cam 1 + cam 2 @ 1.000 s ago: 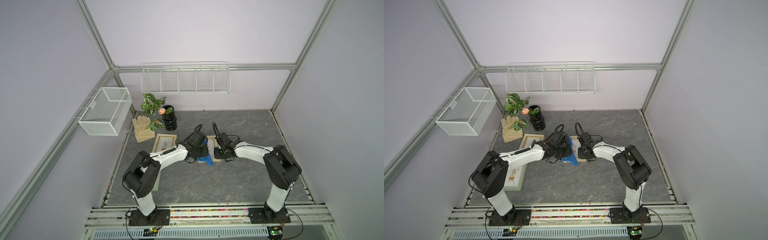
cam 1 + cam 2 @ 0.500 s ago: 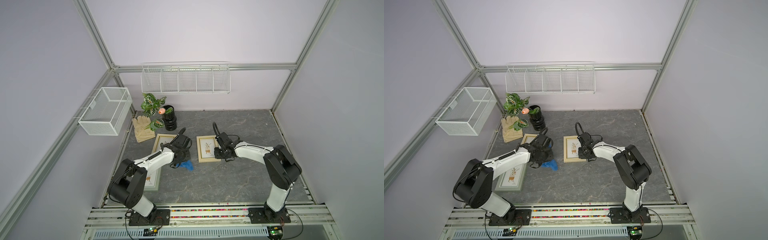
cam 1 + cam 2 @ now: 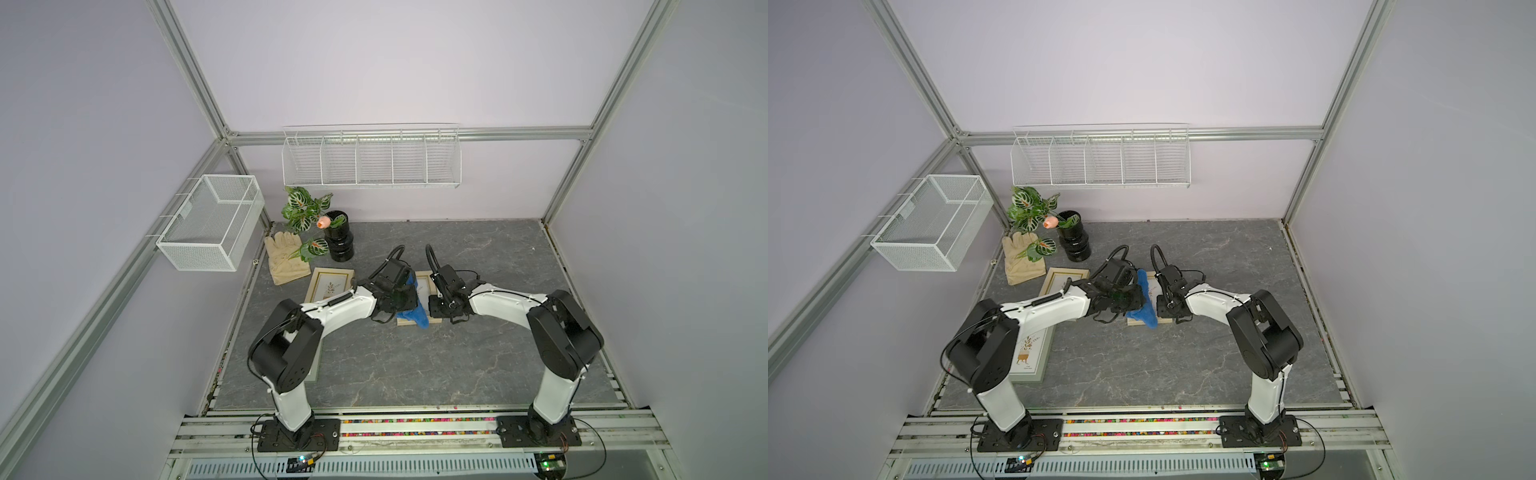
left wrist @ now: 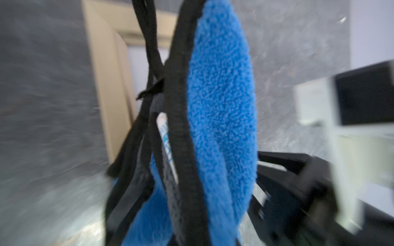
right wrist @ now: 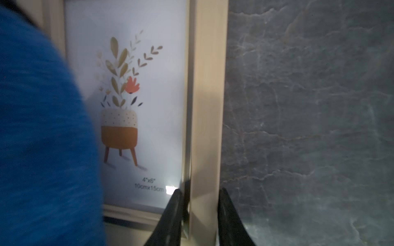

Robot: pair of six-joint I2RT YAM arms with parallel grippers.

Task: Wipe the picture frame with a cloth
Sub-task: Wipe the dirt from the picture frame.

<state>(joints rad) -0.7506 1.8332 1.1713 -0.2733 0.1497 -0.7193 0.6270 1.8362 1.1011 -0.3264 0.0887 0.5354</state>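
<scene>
At table (image 3: 457,357) centre: 1 picture frame (image 5: 204,106), lying flat, side rail pinched by right gripper (image 5: 199,204). Over it: 1 cloth (image 3: 417,309), clamped in closed left gripper (image 3: 402,300), back across the glass after swinging clear 0.5 s ago; judged another wiping pass, task mid-course.

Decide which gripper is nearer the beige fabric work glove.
Left. The left gripper hovers over the beige picture frame, on the glove side; the right gripper clamps its far edge.
</scene>
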